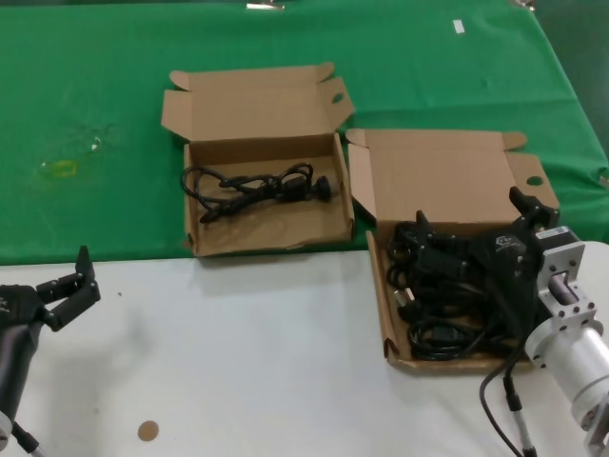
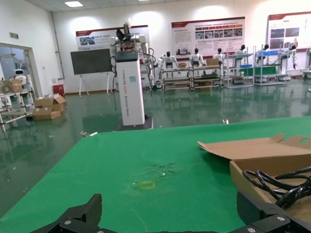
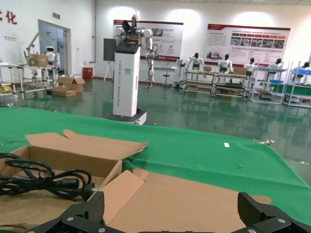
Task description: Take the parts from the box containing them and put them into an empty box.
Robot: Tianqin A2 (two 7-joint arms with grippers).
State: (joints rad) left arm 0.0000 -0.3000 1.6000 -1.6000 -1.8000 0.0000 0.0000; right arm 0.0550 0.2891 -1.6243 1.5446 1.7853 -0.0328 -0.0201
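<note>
The box containing the parts (image 1: 381,286) lies at the right, where white table meets green cloth, with a tangled pile of black power cords (image 1: 433,295) inside. My right gripper (image 1: 472,215) hovers over that pile, open, nothing between its fingers; the right wrist view shows its jaws (image 3: 171,204) spread in front of the brown lid (image 3: 204,199). The other box (image 1: 271,233) lies to the left on the cloth and holds one looped cord (image 1: 257,186), also visible as the cord (image 3: 46,182). My left gripper (image 1: 81,282) rests open at the table's near left, jaws (image 2: 170,208) wide.
A green cloth (image 1: 95,105) covers the far half of the table, with a yellow mark (image 1: 59,168) at its left. The near half is white tabletop (image 1: 247,352), with a small brown spot (image 1: 147,430). Both box lids stand open toward the far side.
</note>
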